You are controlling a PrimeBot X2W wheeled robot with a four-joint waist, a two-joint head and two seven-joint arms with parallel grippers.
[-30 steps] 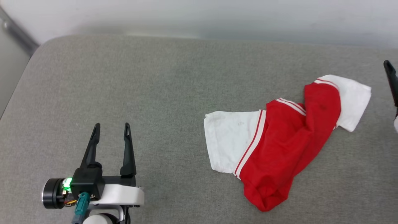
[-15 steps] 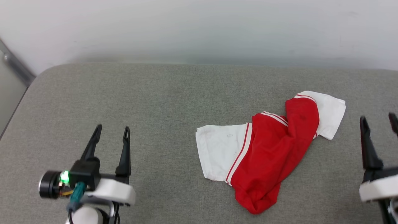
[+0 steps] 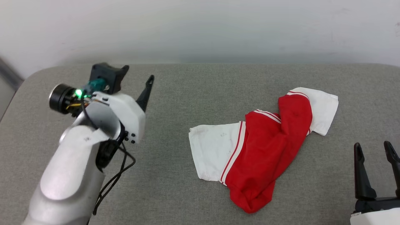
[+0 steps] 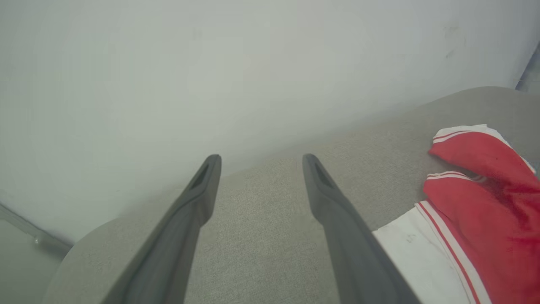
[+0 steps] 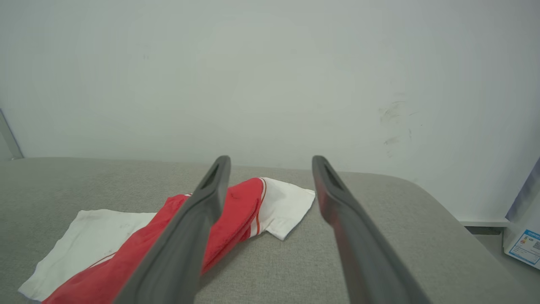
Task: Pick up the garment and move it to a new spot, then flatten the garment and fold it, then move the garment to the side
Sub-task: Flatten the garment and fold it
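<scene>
Open cushion (image 3: 193,87) around garment (image 3: 265,147) (wall (image 3: 200,28) behind)

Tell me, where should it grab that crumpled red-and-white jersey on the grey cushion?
Probably the white sleeve panel at the far right corner of the crumpled red-and-white jersey, coming from the right. It sticks out flat with free edges, closest to the open right jaws, while the red middle is bunched in folds.

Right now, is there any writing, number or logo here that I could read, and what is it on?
No text here can be read.
Label on a pale box, low at the right edge of the right wrist view: blue and white print with a small square code, too small to read.
Jersey: stripes only; no letters or numbers on the folds that show.
</scene>
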